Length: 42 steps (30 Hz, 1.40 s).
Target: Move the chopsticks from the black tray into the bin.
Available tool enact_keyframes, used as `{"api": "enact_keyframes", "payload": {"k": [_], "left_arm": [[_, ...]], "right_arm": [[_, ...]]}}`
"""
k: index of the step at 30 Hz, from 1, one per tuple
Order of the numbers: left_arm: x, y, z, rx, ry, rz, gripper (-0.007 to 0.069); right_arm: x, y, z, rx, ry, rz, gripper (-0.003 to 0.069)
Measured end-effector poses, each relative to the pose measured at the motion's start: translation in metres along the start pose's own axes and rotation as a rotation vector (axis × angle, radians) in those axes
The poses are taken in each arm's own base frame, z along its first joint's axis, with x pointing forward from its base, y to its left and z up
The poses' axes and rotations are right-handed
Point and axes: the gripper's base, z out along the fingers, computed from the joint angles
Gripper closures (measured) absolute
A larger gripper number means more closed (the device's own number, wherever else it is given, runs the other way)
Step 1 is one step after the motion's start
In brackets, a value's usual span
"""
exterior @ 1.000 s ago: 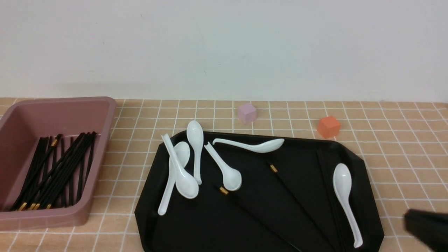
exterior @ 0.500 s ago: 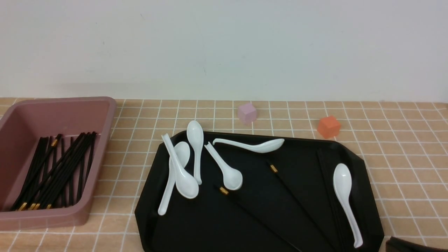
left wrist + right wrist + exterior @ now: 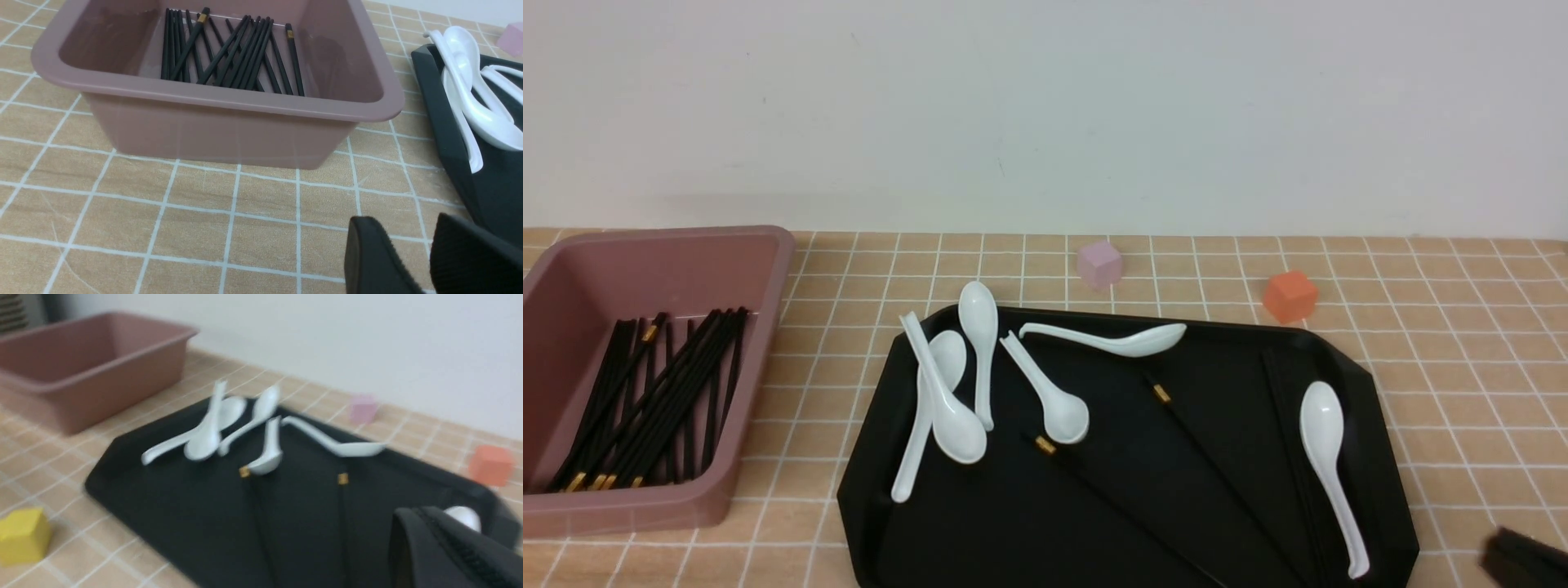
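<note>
The black tray (image 3: 1029, 523) lies in the middle of the table. On it lie loose chopsticks: one with a gold band (image 3: 1045, 445), one further right (image 3: 1161, 394), and more along the right rim (image 3: 1286, 425). The pink bin (image 3: 768, 245) at the left holds several chopsticks (image 3: 654, 400). My right gripper (image 3: 1523, 559) shows only as a dark tip past the tray's front right corner. In the right wrist view it (image 3: 412, 516) is shut and empty. My left gripper (image 3: 404, 222) is open over bare table, between the bin (image 3: 229, 102) and the tray (image 3: 445, 122).
Several white soup spoons (image 3: 947, 408) lie on the tray, one (image 3: 1327, 457) beside the rim chopsticks. A lilac cube (image 3: 1099, 263) and an orange cube (image 3: 1290, 296) sit behind the tray. A yellow cube (image 3: 24, 535) sits near its front left.
The right gripper's dark tip has dropped lower, into the bottom right corner of the front view. Tray, spoons, chopsticks and bin have not moved.
</note>
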Motion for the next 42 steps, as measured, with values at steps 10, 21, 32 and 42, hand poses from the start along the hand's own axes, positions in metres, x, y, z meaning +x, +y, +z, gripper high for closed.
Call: {"api": "enact_keyframes", "payload": {"k": [10, 21, 32, 42], "left_arm": [[0.0, 0.0, 0.0, 0.0, 0.0, 0.0, 0.0386], [0.0, 0.0, 0.0, 0.0, 0.0, 0.0, 0.0386], [0.0, 0.0, 0.0, 0.0, 0.0, 0.0, 0.0386], [0.0, 0.0, 0.0, 0.0, 0.0, 0.0, 0.0386]], "right_arm": [[0.037, -0.017, -0.024, 0.293, 0.051, 0.013, 0.0624], [0.047, -0.021, -0.028, 0.376, 0.179, 0.015, 0.0609], [0.047, -0.021, -0.028, 0.377, 0.182, 0.017, 0.0594], [0.047, -0.021, -0.028, 0.377, 0.182, 0.017, 0.0594]]}}
